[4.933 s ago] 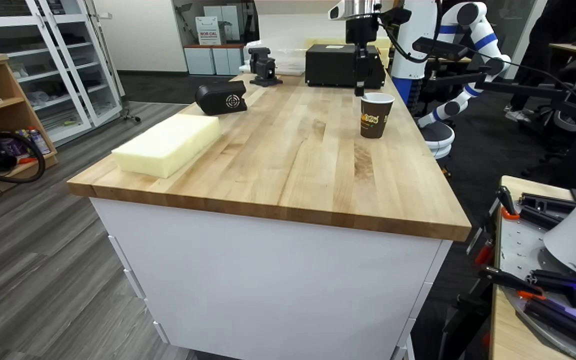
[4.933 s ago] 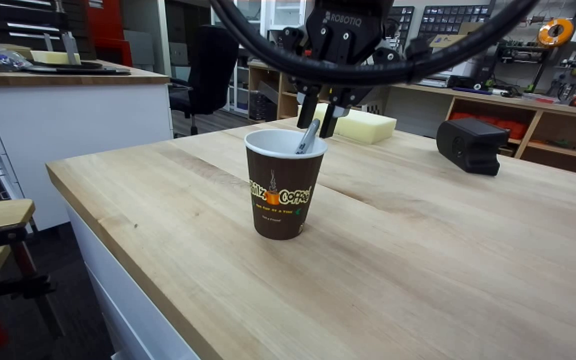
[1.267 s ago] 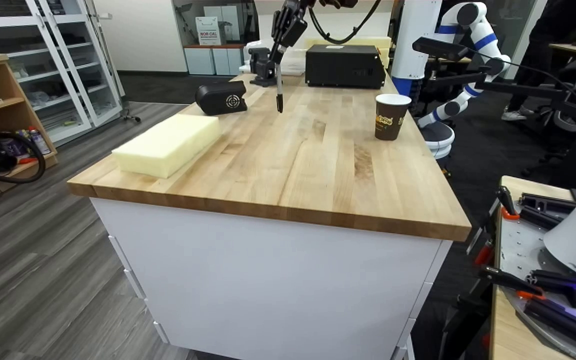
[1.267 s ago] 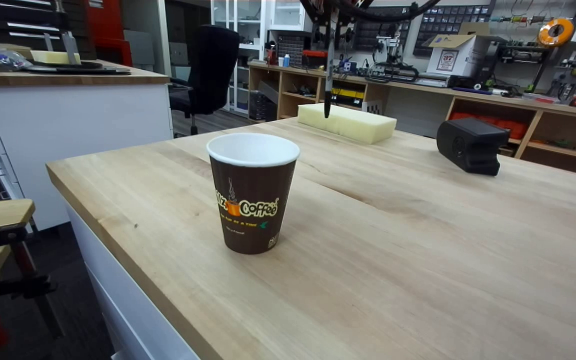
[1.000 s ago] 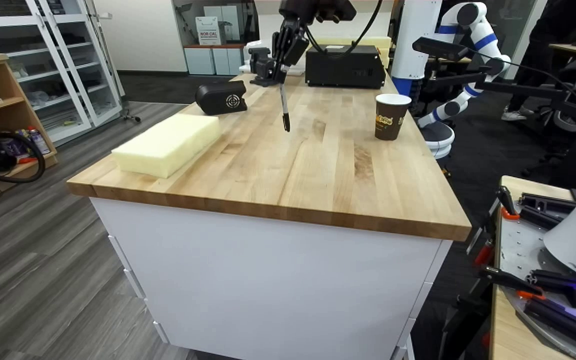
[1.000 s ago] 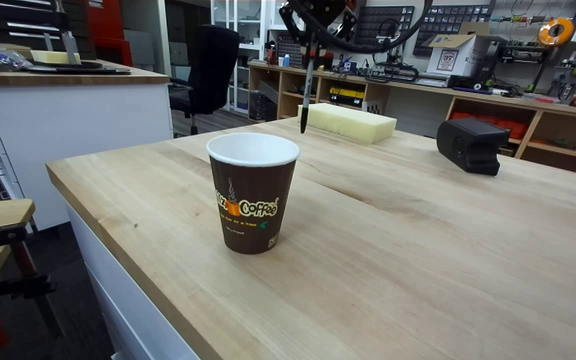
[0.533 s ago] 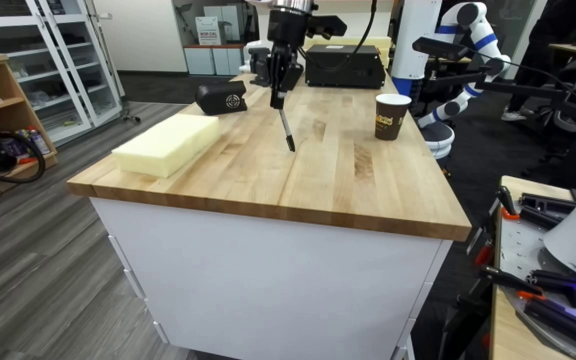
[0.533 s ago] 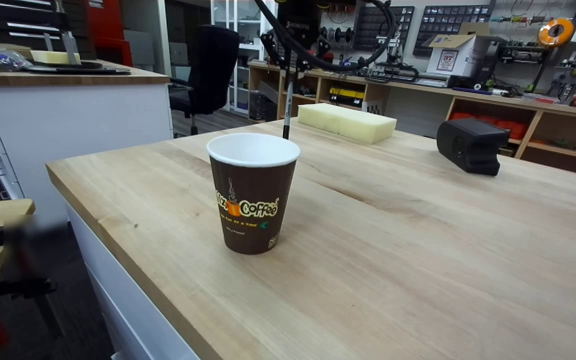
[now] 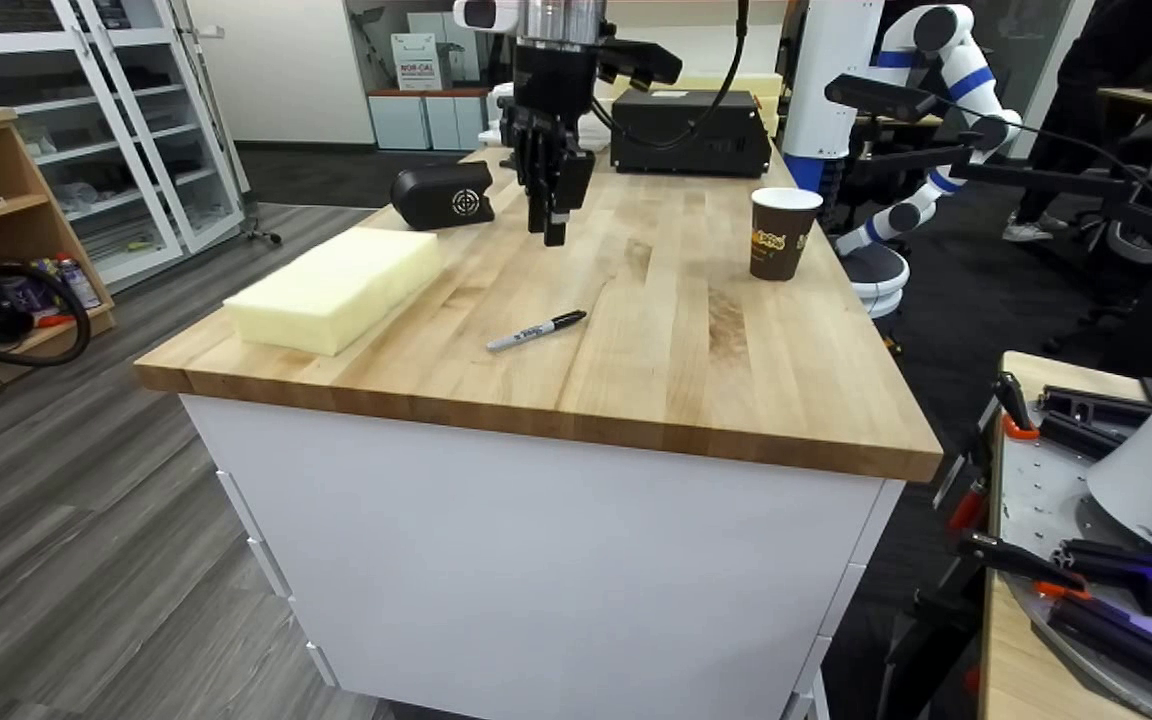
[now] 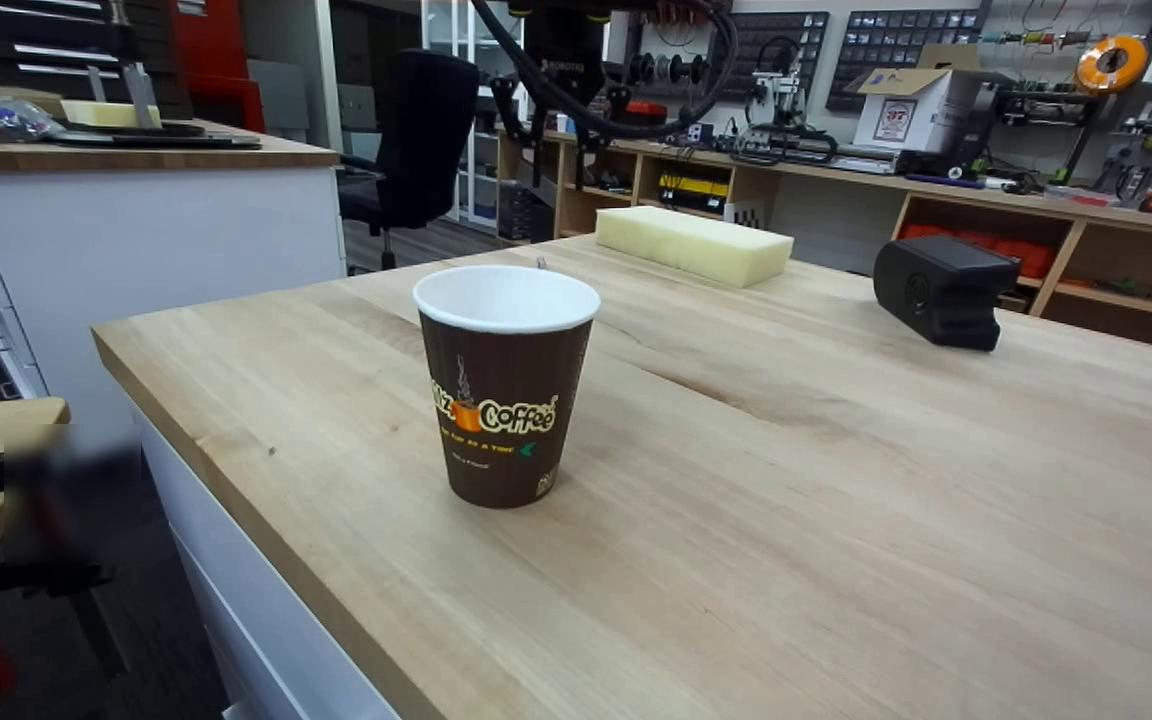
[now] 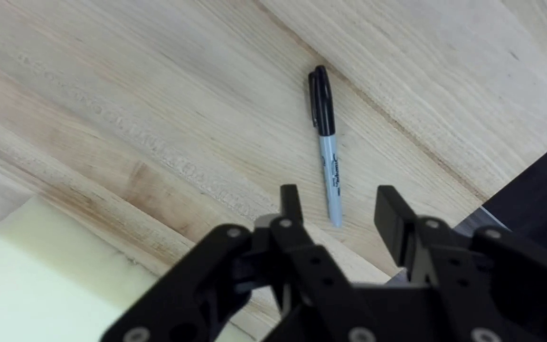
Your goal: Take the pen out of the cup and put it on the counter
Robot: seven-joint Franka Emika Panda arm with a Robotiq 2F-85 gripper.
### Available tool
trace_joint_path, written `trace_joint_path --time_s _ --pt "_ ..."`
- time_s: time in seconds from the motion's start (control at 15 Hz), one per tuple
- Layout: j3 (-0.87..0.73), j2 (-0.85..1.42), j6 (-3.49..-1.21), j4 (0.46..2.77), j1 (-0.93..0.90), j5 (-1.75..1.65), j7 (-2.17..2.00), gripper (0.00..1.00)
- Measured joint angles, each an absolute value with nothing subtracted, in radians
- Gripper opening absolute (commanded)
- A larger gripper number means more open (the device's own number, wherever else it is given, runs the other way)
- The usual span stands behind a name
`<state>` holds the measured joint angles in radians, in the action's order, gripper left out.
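Pen [image 9: 536,331] on the counter [image 9: 636,375], left of the cup [image 9: 784,240] in an exterior view, looks light, stiff, slippery; I'd pinch mid-barrel with my empty, half-open gripper [image 11: 338,199].

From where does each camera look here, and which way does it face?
An exterior view: off the end of the counter, above it, facing lengthwise; the gripper and part of the arm show.
An exterior view: near the cup, above counter height, facing slantwise toward the yellow block; the gripper hangs at the top.
Wrist view: carried on the arm, facing down at the pen; both fingers show, apart.
Both exterior views share the cup and the yellow block.
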<state>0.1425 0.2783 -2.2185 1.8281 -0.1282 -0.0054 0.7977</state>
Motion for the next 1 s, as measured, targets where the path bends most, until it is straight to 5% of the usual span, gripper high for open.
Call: trace_joint_path --time_s 0.27,1.0 --pt "0.143 0.268 -2.269 1.833 -0.149 -0.185 0.658 0.99" --pt "0.102 0.161 -2.278 1.896 -0.158 -0.394 0.17 1.0"
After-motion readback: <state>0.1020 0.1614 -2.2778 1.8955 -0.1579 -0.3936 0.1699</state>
